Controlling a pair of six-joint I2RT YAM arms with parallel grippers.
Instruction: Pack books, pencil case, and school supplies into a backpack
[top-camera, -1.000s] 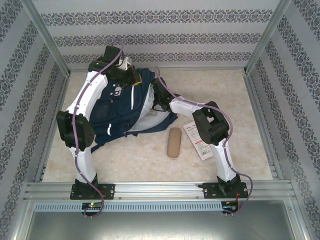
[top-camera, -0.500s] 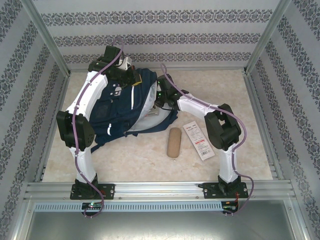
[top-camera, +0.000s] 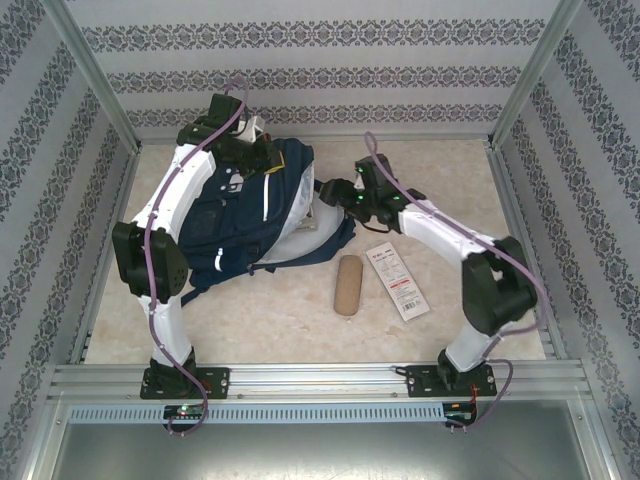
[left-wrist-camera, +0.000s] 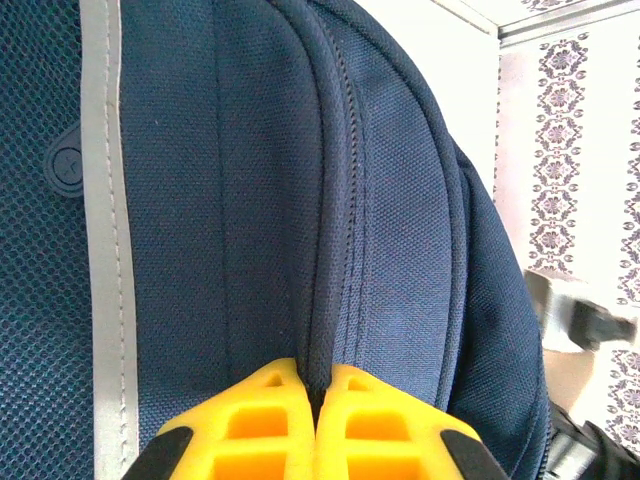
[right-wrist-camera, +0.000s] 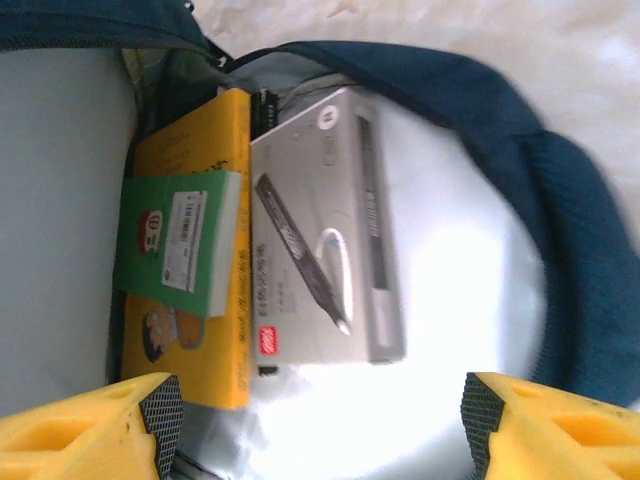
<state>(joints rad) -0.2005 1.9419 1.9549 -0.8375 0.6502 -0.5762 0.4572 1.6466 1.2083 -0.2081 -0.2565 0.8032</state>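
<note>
**Backpack pinched by the left gripper, right gripper empty at its mouth**

The left gripper (left-wrist-camera: 315, 400) is closed tight on a ridge of fabric near the top of the navy backpack (top-camera: 245, 215), which lies at the far left of the table (top-camera: 260, 320). The right gripper (right-wrist-camera: 320, 415) hangs just off the bag's open mouth, fingers spread wide with nothing between them. Inside the opening lie a yellow book (right-wrist-camera: 190, 140), a green flat item (right-wrist-camera: 170, 245) resting on it, and a grey box (right-wrist-camera: 320, 230) with a red label, overlapping the book's edge. The tan pencil case (top-camera: 348, 284) and white packet (top-camera: 397, 281) lie side by side on the table, near the backpack.
</note>
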